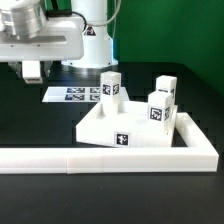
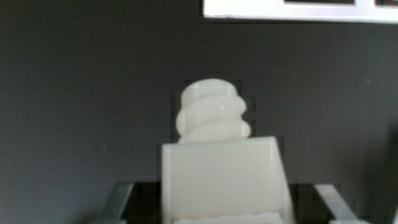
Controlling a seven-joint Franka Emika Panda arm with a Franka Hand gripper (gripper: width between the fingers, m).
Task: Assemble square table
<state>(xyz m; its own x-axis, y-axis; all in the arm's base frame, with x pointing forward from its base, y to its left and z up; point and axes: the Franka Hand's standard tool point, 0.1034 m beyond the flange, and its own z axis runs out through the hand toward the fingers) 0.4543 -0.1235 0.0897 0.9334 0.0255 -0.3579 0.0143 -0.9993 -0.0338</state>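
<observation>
- Nearest the exterior camera runs the rail [image 1: 100,158], a long white L-shaped bar on the black table [image 1: 30,120]; its long side crosses the foreground and its short arm turns back along the exterior view's right.
- Inside that corner sits the slab [image 1: 125,128], white and square, flat on the table and close against the rail on the front and the exterior view's right.
- One black-and-white tag [image 1: 122,140] shows on the slab's front side.
- Three legs stand upright on the slab: a left leg [image 1: 111,87], a back leg [image 1: 165,89] and a front leg [image 1: 159,109], each a white block with tags.
- Back and front legs are just beside each other at the exterior view's right; the left leg stands apart from them.
- Behind the slab lies the marker board [image 1: 72,94], flat on the table; in the wrist view its edge shows at the far side of the dark table.
- Gripper [image 1: 33,72] hangs at the exterior view's upper left, above the table and well apart from the slab.
- In the wrist view it pinches a fourth leg [image 2: 221,160] between its fingers [image 2: 128,200]: a white block with a ribbed, screw-like tip pointing away from the camera.
- That leg is off the table, clear of the slab and the rail.
- Jaws are partly closed on the block's two sides.
</observation>
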